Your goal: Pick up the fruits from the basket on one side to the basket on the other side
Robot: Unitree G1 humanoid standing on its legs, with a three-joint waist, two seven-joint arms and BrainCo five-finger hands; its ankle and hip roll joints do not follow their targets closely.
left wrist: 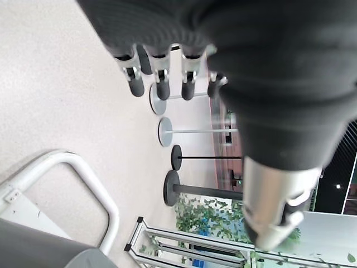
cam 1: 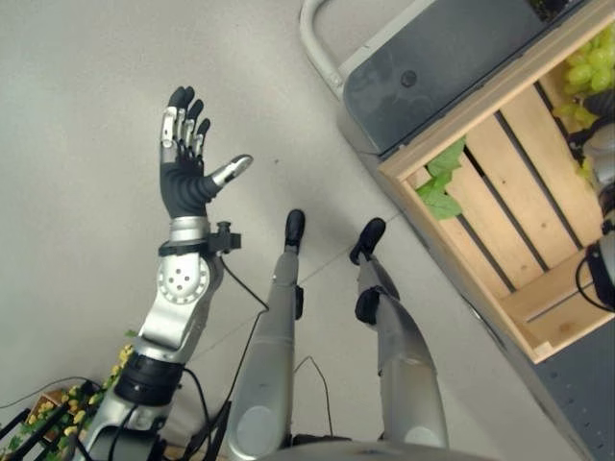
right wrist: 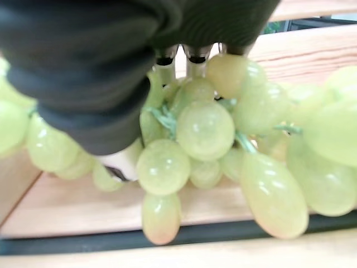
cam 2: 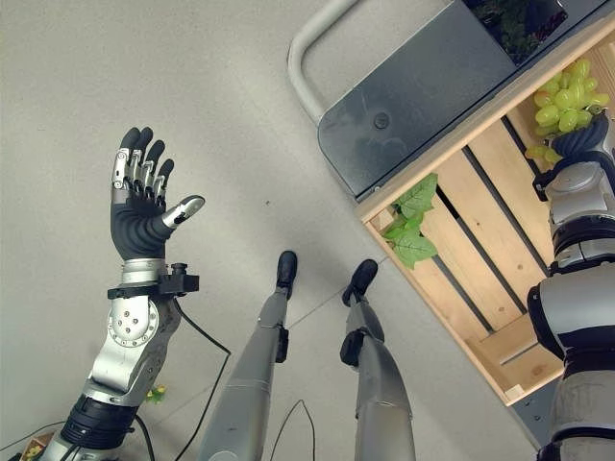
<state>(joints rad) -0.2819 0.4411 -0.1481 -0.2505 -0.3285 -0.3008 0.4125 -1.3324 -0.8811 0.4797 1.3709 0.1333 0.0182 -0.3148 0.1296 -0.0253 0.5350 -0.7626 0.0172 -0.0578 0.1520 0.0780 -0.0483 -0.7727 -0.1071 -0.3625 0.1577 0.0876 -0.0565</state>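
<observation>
1. One wooden crate [cam 2: 480, 240] – inside it, one bunch of pale green grapes [cam 2: 562, 101] and one leaf sprig [cam 2: 411, 226].
2. Right robot hand [cam 2: 581, 144] grasps the grapes.
3. Left robot hand [cam 2: 144, 206] – released, away from the crate.

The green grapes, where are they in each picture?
Left eye view: green grapes at the upper right corner, inside the wooden crate.
Right eye view: upper right, just above the right hand.
Left wrist view: not in it.
Right wrist view: close up, hanging by the hand's fingers.
Shared landmark: the crate's pale wooden slats.
</observation>
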